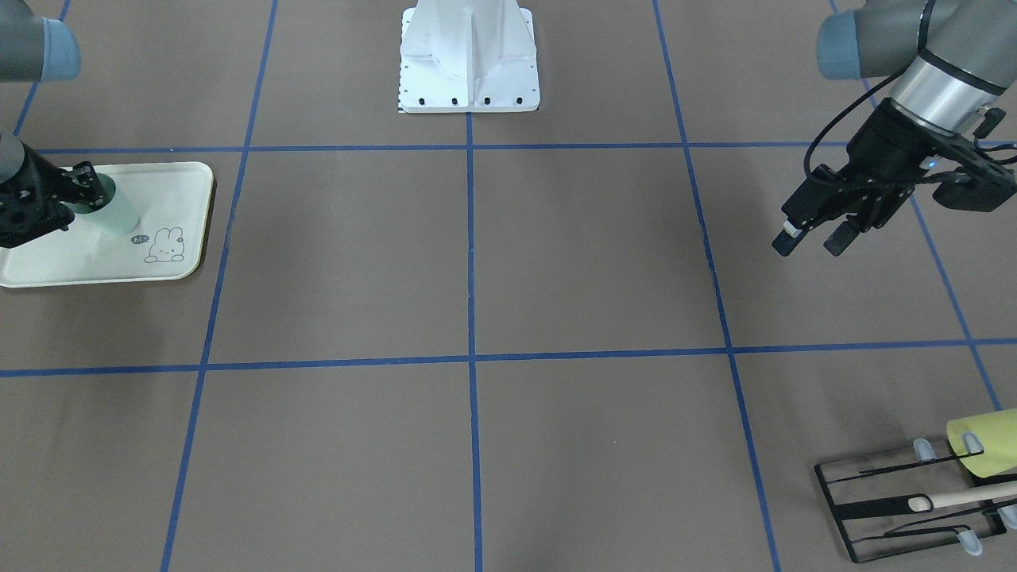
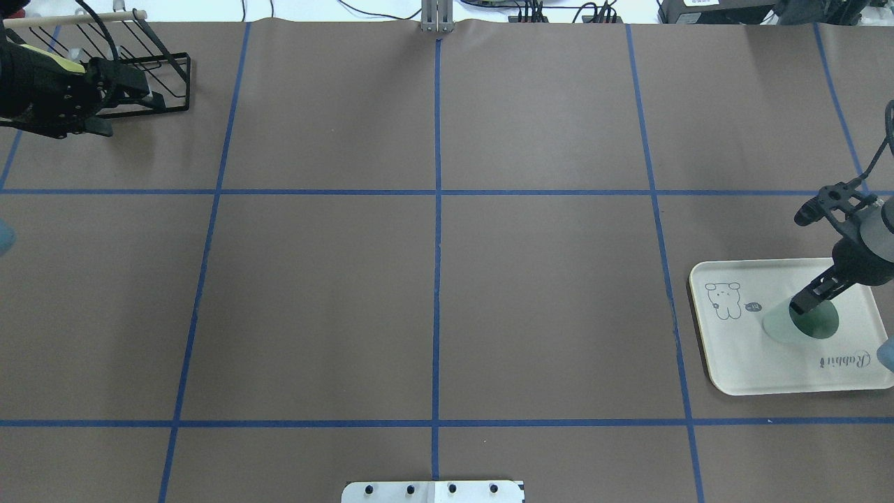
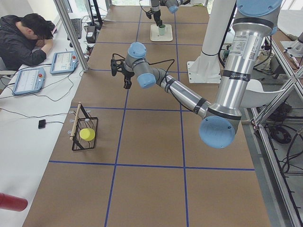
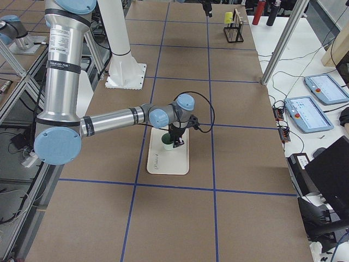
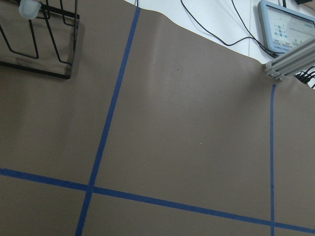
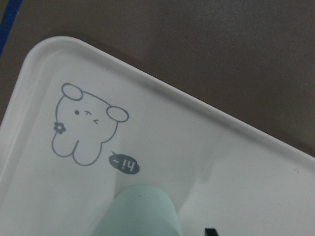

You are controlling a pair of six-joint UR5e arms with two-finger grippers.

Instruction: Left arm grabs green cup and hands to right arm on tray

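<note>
The pale green cup (image 1: 117, 216) is on the cream tray (image 1: 48, 262), beside the bunny drawing. My right gripper (image 1: 83, 191) is opening at the cup's rim, with one finger inside the mouth. The overhead view shows the cup (image 2: 779, 325), the tray (image 2: 768, 370) and the right gripper (image 2: 810, 302) at the right edge. The right wrist view shows the cup's side (image 6: 142, 211) over the tray (image 6: 59, 64). My left gripper (image 1: 812, 238) is open and empty, far from the tray, above the table near the rack; it also shows in the overhead view (image 2: 126, 110).
A black wire rack (image 1: 874, 508) holds a yellow-green cup (image 1: 985, 441) and a wooden dowel at the table's far left corner. The robot's white base (image 1: 469, 63) stands at the table's middle edge. An operator (image 3: 23, 42) sits beside the table.
</note>
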